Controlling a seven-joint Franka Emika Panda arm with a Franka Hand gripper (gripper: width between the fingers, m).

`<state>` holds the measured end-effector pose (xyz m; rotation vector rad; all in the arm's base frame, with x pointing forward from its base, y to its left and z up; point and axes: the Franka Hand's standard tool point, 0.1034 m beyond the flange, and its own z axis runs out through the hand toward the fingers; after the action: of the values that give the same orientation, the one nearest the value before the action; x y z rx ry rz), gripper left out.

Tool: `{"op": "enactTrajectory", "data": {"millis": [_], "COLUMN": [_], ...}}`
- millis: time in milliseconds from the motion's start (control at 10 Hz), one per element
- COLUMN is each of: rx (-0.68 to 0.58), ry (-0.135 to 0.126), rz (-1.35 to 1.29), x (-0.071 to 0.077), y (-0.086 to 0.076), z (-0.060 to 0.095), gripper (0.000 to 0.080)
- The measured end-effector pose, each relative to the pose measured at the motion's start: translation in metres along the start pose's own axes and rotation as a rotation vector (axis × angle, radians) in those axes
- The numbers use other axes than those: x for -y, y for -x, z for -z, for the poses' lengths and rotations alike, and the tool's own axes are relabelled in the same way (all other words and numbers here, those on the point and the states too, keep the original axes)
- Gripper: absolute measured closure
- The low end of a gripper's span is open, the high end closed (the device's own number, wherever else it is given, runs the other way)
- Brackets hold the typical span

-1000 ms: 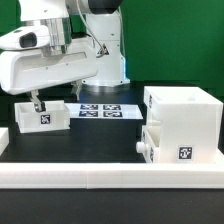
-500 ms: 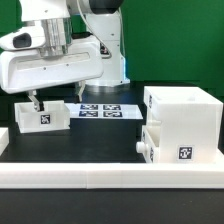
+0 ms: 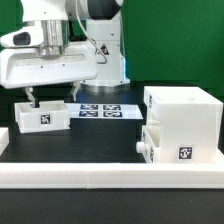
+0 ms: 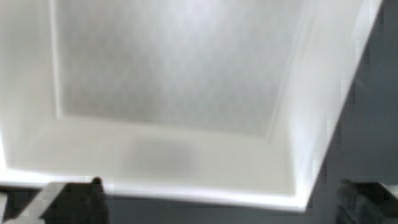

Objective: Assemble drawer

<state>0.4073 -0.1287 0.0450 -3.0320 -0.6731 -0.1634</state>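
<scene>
Showing the hollow tray [image 4: 178, 90], the wrist view alone reveals the hand [image 4: 221, 198] spread wide.

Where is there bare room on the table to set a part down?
Bare table between marker board, front rail, the tray under the claw and the box shell. Crowded at the exterior view's right, where the shell sits with its own drawer.
</scene>
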Motion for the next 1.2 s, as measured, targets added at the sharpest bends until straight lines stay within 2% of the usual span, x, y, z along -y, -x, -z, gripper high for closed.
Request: {"op": "enactTrajectory", "data": {"millis": [100, 500, 600, 700, 800, 1200], "rx": [0.002, -0.001, -0.012, -0.014, -0.01, -0.009], "ry": [-0.001, 0.002, 0.017, 0.023, 0.018, 0.015], "rz": [0.001, 0.0, -0.011, -0.014, -0.018, -0.03], "x": [0.004, 0.003, 0.007, 0.013, 0.017, 0.024], "y": [0.004, 0.003, 0.006, 0.015, 0.021, 0.036], "z": [-0.002, -0.002, -0.004, -0.009, -0.015, -0.032], "gripper": [0.015, 0.015, 0.015, 0.015, 0.015, 0.015]}}
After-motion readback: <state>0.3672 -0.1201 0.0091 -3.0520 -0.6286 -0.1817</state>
